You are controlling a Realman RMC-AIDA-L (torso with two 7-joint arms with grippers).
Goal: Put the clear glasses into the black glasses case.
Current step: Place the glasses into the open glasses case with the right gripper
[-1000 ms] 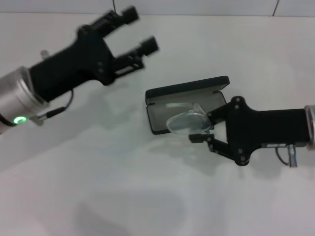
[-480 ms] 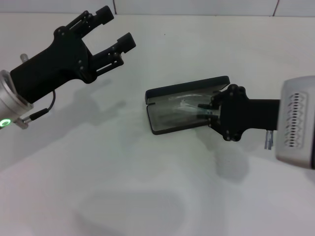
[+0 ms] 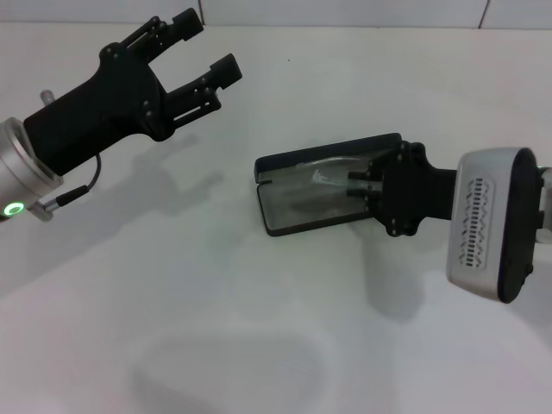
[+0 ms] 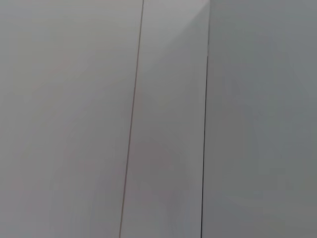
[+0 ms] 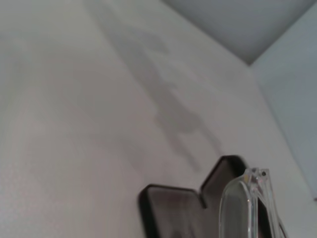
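Right gripper [image 3: 355,184] pinches the clear glasses [image 3: 323,178] low over the open black glasses case [image 3: 297,211], release and lid closing pending; left gripper [image 3: 200,50] hangs spread, well apart.

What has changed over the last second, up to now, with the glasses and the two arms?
The right gripper rolled its wrist over and carried the clear glasses from above the near edge of the black glasses case down into its open tray, still gripping them. The left gripper, open and empty, drew back toward the robot's left. The case stayed open and did not move.
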